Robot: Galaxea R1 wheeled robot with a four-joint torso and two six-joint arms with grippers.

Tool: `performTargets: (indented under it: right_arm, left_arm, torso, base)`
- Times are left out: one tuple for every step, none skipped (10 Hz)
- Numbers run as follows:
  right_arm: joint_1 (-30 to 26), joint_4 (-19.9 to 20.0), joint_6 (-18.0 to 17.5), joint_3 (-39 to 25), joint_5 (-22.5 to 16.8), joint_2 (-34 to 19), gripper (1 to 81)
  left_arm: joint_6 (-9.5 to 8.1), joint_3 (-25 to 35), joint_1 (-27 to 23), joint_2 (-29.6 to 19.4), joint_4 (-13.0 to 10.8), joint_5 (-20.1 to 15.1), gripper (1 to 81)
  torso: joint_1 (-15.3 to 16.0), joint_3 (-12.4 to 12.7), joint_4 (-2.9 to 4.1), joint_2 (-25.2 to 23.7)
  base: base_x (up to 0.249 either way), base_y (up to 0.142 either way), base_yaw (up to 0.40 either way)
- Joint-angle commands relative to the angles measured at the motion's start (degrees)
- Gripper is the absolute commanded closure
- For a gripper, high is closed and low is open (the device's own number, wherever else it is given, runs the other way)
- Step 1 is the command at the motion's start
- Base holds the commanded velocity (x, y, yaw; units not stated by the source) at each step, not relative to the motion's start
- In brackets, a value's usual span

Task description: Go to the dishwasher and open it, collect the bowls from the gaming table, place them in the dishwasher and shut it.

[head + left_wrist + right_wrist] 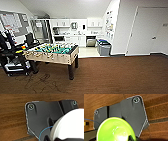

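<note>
A white bowl (70, 125) hangs over the brown floor in the left wrist view, with my left gripper (68, 139) shut on its rim. In the right wrist view a bright green bowl (115, 130) rides the same way, and my right gripper (130, 138) is shut on its edge. The dishwasher (90, 41), a steel-fronted unit under the counter, sits in the kitchen nook far ahead. It is too distant to tell how its door stands. The gaming table is ahead on the left.
A table-football table (53, 51) with wooden sides stands ahead on the left, a black cart (12, 60) beside it. Grey bins (103, 47) line the kitchen's right wall. A white door (147, 32) is at right. Brown wood-grain flooring (117, 75) stretches ahead.
</note>
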State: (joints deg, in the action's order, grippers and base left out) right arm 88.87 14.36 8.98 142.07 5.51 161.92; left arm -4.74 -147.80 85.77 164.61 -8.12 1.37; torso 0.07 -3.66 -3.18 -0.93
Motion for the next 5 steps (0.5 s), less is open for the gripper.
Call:
performTargets:
  right_arm:
    - [-2.7,-0.5,0.1,-0.3,-3.4,-1.0,81.1]
    - [-2.8,-0.5,0.1,-0.3,-3.4,-1.0,81.1]
    - [-2.8,-0.5,0.1,-0.2,-3.4,-1.1,81.1]
    - [-2.8,-0.5,0.1,-0.1,-3.4,-1.1,81.1]
    - [-2.8,-0.5,0.1,0.0,-3.4,-1.1,81.1]
  left_arm:
    - [-0.18,0.1,-2.6,-0.7,-0.2,-2.9,81.1]
    - [-0.18,0.1,-2.6,-0.8,-0.1,-2.9,81.1]
    - [-0.18,0.1,-2.6,-0.8,-0.1,-2.8,81.1]
    - [-0.18,0.1,-2.6,-0.7,-0.1,-2.9,81.1]
    - [-0.18,0.1,-2.6,-0.7,-0.1,-2.9,81.1]
  torso:
    - [0.0,0.0,0.00,0.0]
    - [0.0,0.0,0.00,0.0]
    - [0.0,0.0,0.00,0.0]
    - [0.0,0.0,0.00,0.0]
    - [0.0,0.0,0.00,0.0]
  base:
    - [0.178,-0.075,0.000]
    - [0.178,-0.075,0.000]
    - [0.178,-0.075,0.000]
    - [0.178,-0.075,0.000]
    - [0.178,-0.075,0.000]
